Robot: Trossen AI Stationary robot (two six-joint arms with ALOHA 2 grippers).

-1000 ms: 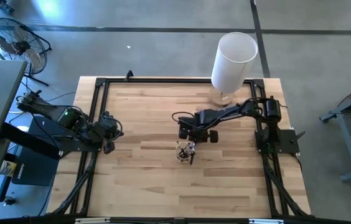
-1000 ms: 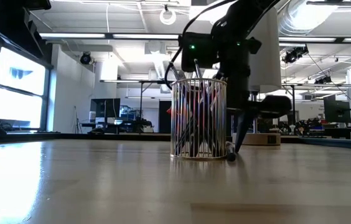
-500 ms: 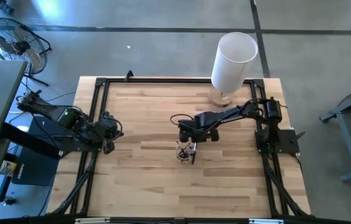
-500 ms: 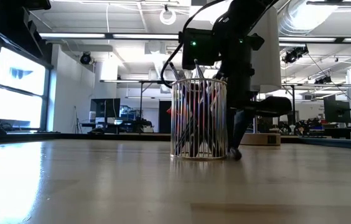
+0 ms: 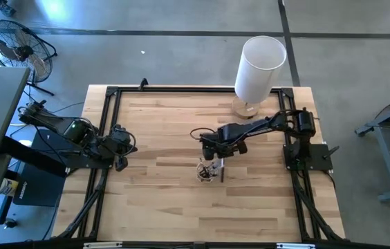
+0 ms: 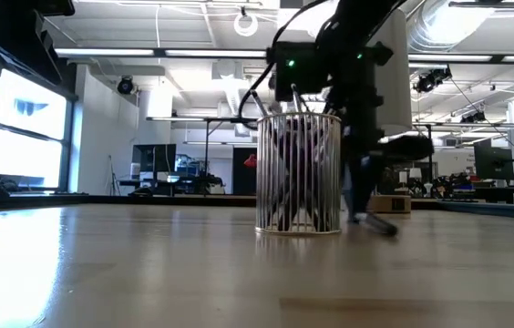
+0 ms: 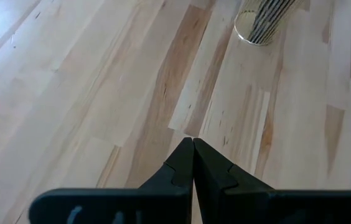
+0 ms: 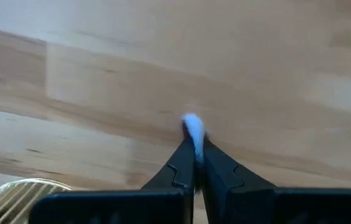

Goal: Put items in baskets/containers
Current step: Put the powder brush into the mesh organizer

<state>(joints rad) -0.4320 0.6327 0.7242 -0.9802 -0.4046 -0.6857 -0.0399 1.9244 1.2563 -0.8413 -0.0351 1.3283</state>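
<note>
The metal wire cup (image 6: 298, 173) stands upright on the table's middle (image 5: 205, 171) with several thin brushes standing in it. My right gripper (image 5: 220, 160) is just right of the cup, shut on one dark-handled brush (image 5: 222, 173) outside the cup. The brush's light tip (image 8: 192, 126) shows past the fingertips. My left gripper (image 5: 120, 148) waits shut and empty near the table's left edge; its wrist view shows the cup far off (image 7: 264, 22). My right gripper pinches the brush between its two fingers, with the light bristle tip (image 8: 192, 126) sticking out just past the fingertips. The fingers come from above, pointing almost straight down. The brush slants down beside the cup; whether its low end (image 6: 383, 225) touches the table, I cannot tell.
A tall white cylinder on a wooden base (image 5: 258, 69) stands at the table's far right. Black frame rails (image 5: 105, 124) run along the table's edges. Bare wood lies left of and in front of the cup.
My right gripper has gone a little toward the table's right edge, shutting on the brush. The brush's low end has swung away from the cup's foot, out to the right of it.
</note>
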